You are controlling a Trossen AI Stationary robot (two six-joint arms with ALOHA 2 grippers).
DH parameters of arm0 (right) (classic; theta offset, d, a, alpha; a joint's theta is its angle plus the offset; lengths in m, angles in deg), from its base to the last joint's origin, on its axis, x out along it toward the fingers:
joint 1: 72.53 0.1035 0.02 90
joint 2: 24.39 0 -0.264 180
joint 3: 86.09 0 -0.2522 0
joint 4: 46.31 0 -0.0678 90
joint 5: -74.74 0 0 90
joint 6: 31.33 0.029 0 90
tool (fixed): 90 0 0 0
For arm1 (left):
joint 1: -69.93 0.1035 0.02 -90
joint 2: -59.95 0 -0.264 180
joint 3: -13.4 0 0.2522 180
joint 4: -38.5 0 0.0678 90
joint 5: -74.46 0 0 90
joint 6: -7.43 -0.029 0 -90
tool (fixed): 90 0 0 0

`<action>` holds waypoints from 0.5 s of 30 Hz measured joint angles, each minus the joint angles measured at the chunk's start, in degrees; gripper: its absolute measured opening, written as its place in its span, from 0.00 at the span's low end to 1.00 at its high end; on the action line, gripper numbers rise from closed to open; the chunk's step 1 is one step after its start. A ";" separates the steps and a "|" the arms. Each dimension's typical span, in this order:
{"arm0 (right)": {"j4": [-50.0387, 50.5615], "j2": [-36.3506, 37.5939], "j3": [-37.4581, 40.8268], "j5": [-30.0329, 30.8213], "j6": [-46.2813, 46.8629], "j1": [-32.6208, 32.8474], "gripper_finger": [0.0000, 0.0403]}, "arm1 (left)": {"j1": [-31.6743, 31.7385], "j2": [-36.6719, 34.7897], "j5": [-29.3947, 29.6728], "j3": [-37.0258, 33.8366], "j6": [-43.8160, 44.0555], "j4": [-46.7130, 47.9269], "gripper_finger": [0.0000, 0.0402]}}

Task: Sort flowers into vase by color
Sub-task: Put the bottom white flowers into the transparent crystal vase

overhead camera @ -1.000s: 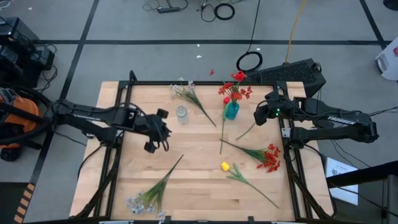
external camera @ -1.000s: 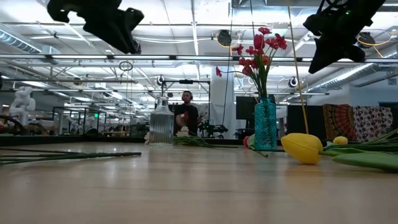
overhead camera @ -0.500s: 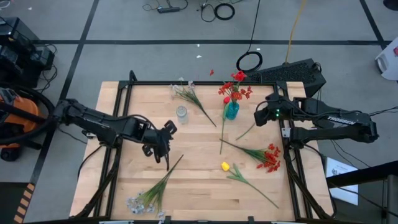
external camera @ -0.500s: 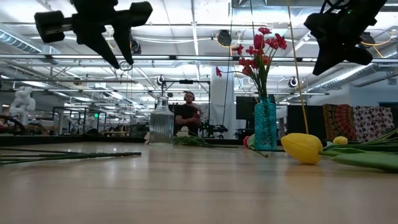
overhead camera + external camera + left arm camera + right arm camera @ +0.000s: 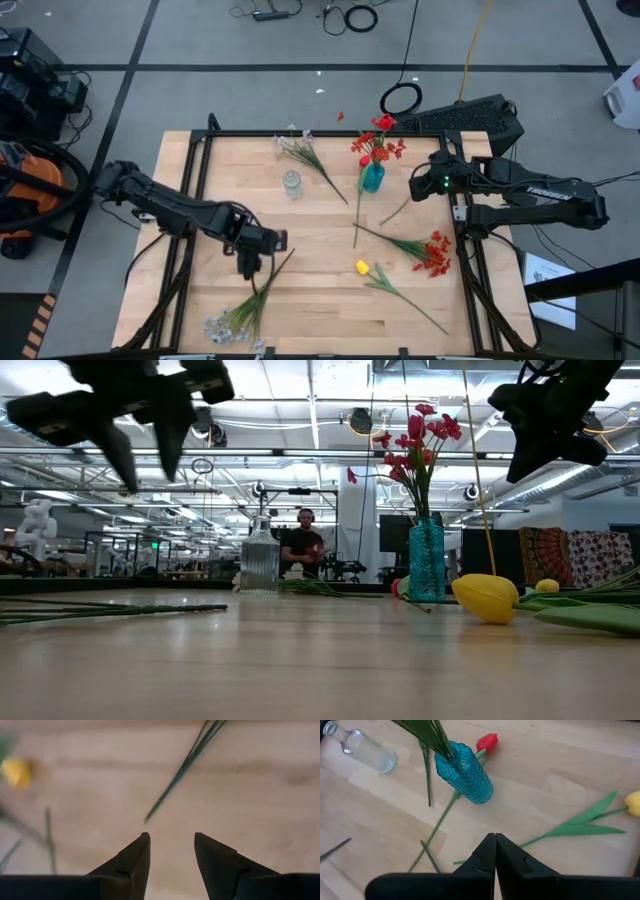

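High view: my left pincer (image 5: 251, 264) has swung from mid-table toward the near edge over the last sec and now hangs right above the stem tip of the pale wispy spray (image 5: 243, 310), which lies diagonally w/ its head by the near-left corner. Left wrist view shows its fingers (image 5: 134, 859) parted a moderate gap, nothing between them, stem end just ahead. Not gripped yet, so I judge the next pick is just starting. Right pincer (image 5: 418, 187) waits by the right edge, shut tight, empty. Blue vase (image 5: 372, 178) near the far edge already holds red flowers (image 5: 378, 140); clear vase (image 5: 291, 183) is empty; yellow tulip (image 5: 363, 267) and red spray (image 5: 435, 253) lie loose toward the near-right.
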 joint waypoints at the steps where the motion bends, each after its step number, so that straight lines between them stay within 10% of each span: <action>1: 0.03 0.00 0.00 -0.03 -0.64 0.01 0.00 | -0.69 0.69 -1.15 0.00 0.02 -0.08 0.38; 15: 0.70 0.02 0.02 -3.10 -2.49 0.05 0.00 | -6.85 13.37 -3.37 0.00 -5.48 -5.99 0.33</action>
